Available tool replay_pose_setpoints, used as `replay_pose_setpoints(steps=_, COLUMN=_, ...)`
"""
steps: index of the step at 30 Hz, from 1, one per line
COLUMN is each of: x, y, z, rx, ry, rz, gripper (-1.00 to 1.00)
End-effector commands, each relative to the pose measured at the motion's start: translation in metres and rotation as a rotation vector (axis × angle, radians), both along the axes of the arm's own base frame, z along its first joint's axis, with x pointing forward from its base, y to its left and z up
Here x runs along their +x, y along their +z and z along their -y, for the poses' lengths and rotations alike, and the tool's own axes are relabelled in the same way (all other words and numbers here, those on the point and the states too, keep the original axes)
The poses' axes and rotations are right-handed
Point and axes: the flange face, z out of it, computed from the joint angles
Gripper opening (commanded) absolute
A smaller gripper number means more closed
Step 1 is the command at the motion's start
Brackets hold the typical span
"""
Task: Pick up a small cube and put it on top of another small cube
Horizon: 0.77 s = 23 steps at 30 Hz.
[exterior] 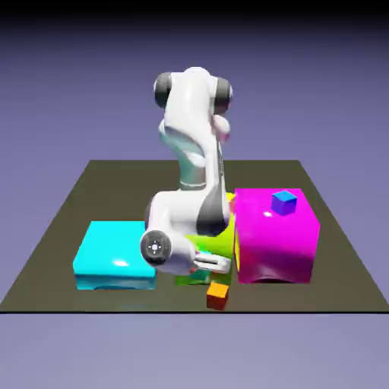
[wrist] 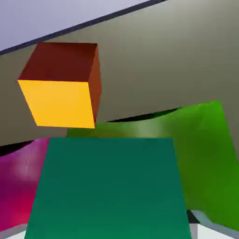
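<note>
Between the two fingers of the gripper (exterior: 217, 263): the teal cube (wrist: 109, 186), which is the small cube of the task; it is held, with the fingers closed on it.
Teal cube, its look: in the hand view one dark teal face is very large and covers the middle of the bottom part, with a grey finger tip (wrist: 214, 232) at each side.
Green block (exterior: 216, 247): beneath and around the gripper as I see it from outside, partly covered by the arm; whether the held cube touches it, I cannot tell.
Orange cube (exterior: 218, 295): nearer to me than the gripper, close to the front edge of the desk (exterior: 45, 281). In the hand view it shows beyond the teal cube, toward the upper left.
Magenta block (exterior: 273, 247): beside the gripper, at the exterior view's right; it is tall and very shiny.
Blue cube (exterior: 284, 202): on top of the magenta block, farther back than the gripper and well apart from it.
Cyan block (exterior: 114, 254): at the exterior view's left of the gripper, lower than the magenta one, also glossy.
Arm (exterior: 196, 114): behind the gripper and above it, white with dark joints, bending toward me; the hand is tilted, so the fingers point to the exterior view's right.
</note>
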Motion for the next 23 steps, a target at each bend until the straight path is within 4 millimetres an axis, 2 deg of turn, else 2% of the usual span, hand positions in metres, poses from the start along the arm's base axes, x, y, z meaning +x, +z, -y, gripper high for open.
replay_pose_setpoints(steps=1, x=-0.006, y=0.017, z=-0.017, rx=0.004, ry=0.067, rz=0.007, gripper=-1.0)
replay_pose_setpoints(steps=3, x=-0.019, y=0.05, z=-0.051, rx=0.01, ry=0.199, rz=0.021, gripper=-1.0)
replay_pose_setpoints(steps=6, x=-0.045, y=0.094, z=-0.082, rx=-0.005, ry=0.396, rz=0.035, gripper=-1.0)
replay_pose_setpoints(steps=10, x=-0.086, y=0.151, z=-0.114, rx=-0.058, ry=0.649, rz=0.045, gripper=-1.0)
replay_pose_setpoints(steps=11, x=-0.092, y=0.158, z=-0.109, rx=-0.076, ry=0.692, rz=0.038, gripper=-1.0)
replay_pose_setpoints(steps=12, x=-0.1, y=0.171, z=-0.113, rx=-0.099, ry=0.741, rz=0.042, gripper=-1.0)
replay_pose_setpoints(steps=13, x=-0.1, y=0.171, z=-0.113, rx=-0.099, ry=0.741, rz=0.042, gripper=-1.0)
replay_pose_setpoints(steps=19, x=-0.129, y=0.119, z=-0.093, rx=-0.099, ry=0.741, rz=0.042, gripper=-1.0)
replay_pose_setpoints(steps=20, x=-0.13, y=0.117, z=-0.092, rx=-0.099, ry=0.741, rz=0.042, gripper=-1.0)
replay_pose_setpoints(steps=21, x=-0.13, y=0.117, z=-0.092, rx=-0.099, ry=0.741, rz=0.042, gripper=1.0)
replay_pose_setpoints(steps=22, x=-0.13, y=0.117, z=-0.092, rx=-0.099, ry=0.741, rz=0.042, gripper=1.0)
replay_pose_setpoints(steps=23, x=-0.124, y=0.125, z=-0.096, rx=-0.1, ry=0.742, rz=0.042, gripper=1.0)
